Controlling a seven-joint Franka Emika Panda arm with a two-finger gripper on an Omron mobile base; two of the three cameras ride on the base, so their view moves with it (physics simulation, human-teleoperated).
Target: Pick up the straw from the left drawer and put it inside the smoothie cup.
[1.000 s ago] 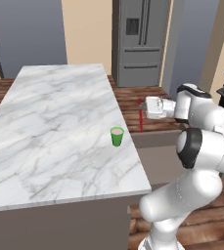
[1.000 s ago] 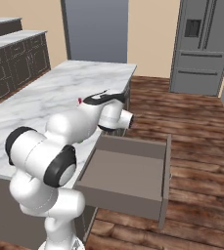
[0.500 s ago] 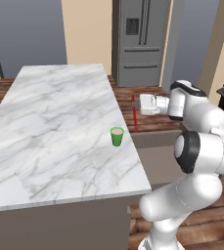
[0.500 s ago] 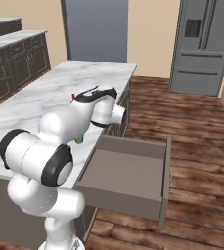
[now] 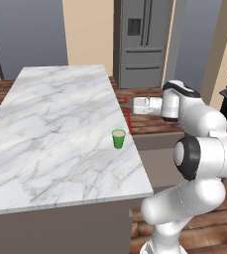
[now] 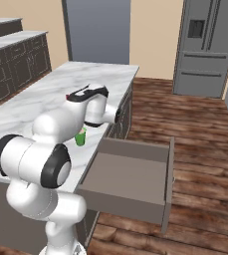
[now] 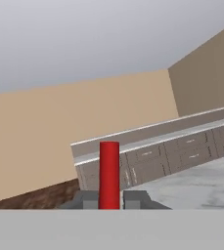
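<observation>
While the straw (image 7: 109,174) reads as a smooth plain red cylinder in the hand view, it sits pinched between the 2 dark finger tips, so the gripper (image 7: 109,200) is closed down onto it with no visible gap. Left base view shows the same straw (image 5: 129,115) as a thin red stick hanging roughly upright under the gripper (image 5: 128,104), just past the right edge of the island countertop (image 5: 55,129), near the smoothie cup (image 5: 118,138) but apart from it and not over its rim.

Smoothie cup: small, bright green, tapered, pale pink at the rim, standing upright on the marble close to the counter's right edge. Right base view catches only a sliver of the cup (image 6: 80,137) behind the arm (image 6: 70,122); gripper itself is hidden there by the wrist.

Left drawer (image 6: 135,177) is pulled out wide in the right base view: shallow grey-brown box, flat plain front, matte interior. Left base view gets just a strip of it beyond the counter edge, behind the arm.

Countertop is white marble with grey veining, glossy, rectangular. Floor (image 6: 200,129) is dark wood plank. Steel fridge (image 5: 143,42) stands against the far wall. Hand view looks across at a run of grey cabinets (image 7: 157,158) with drawer pulls under a pale counter, tan wall above.
</observation>
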